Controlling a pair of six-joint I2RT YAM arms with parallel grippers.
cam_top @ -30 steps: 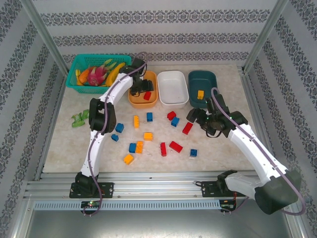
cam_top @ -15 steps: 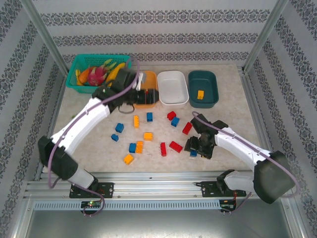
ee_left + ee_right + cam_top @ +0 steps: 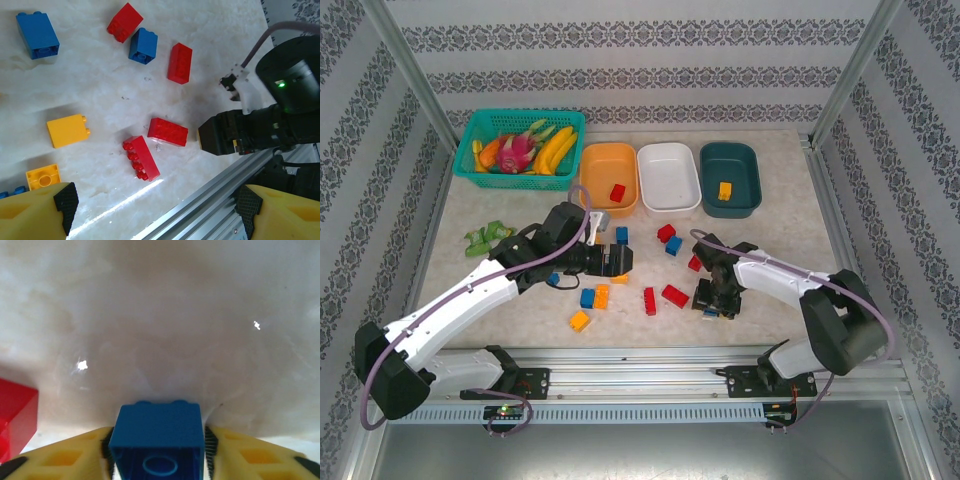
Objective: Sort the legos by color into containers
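Note:
Red, blue and yellow legos lie scattered mid-table, among them a red brick [image 3: 675,295] and a yellow one [image 3: 579,320]. At the back stand the orange container [image 3: 596,170] with a red brick [image 3: 617,192] in it, the white container [image 3: 668,176], and the teal container [image 3: 740,165] holding a yellow brick [image 3: 725,190]. My left gripper [image 3: 616,260] [image 3: 155,210] hovers open over the bricks, a red brick [image 3: 141,157] just ahead of its fingers. Low at the front right, my right gripper [image 3: 712,300] [image 3: 157,445] has both pads pressed on a small blue brick [image 3: 157,440] resting on the table.
A teal mesh basket [image 3: 470,130] of toy fruit stands at the back left, with a green leafy toy [image 3: 485,238] at the left. The aluminium rail [image 3: 640,375] runs along the near edge. In the right wrist view, a red brick [image 3: 15,412] lies close to the left finger.
My left arm swung from the orange container up and out over mid-table, jaws open. My right gripper came down from beside the teal container to the blue brick and closed on it.

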